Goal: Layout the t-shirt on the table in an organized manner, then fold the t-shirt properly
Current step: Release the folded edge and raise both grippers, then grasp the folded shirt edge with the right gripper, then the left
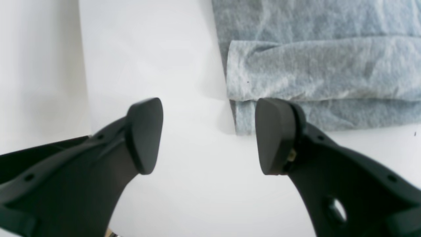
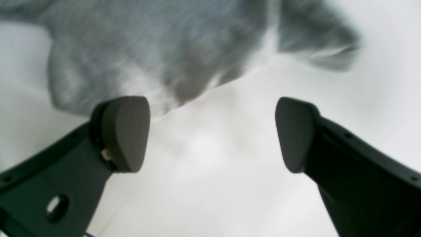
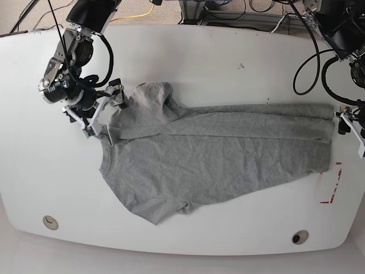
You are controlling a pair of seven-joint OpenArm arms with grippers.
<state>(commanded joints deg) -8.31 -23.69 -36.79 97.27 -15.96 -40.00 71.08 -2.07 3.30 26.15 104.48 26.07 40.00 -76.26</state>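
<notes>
Base view: your grippers, left [image 3: 344,123] and right [image 3: 101,108], gape empty at the half-folded t-shirt [image 3: 217,154] ends; next, grip both.

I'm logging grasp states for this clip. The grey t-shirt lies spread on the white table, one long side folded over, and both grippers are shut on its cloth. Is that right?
Not quite. The heather-grey cotton t-shirt does lie on the white smooth table with one long side folded over, but both grippers are open. The left wrist view shows the left gripper holding nothing, beside the shirt's end; the right wrist view shows the right gripper likewise.
</notes>
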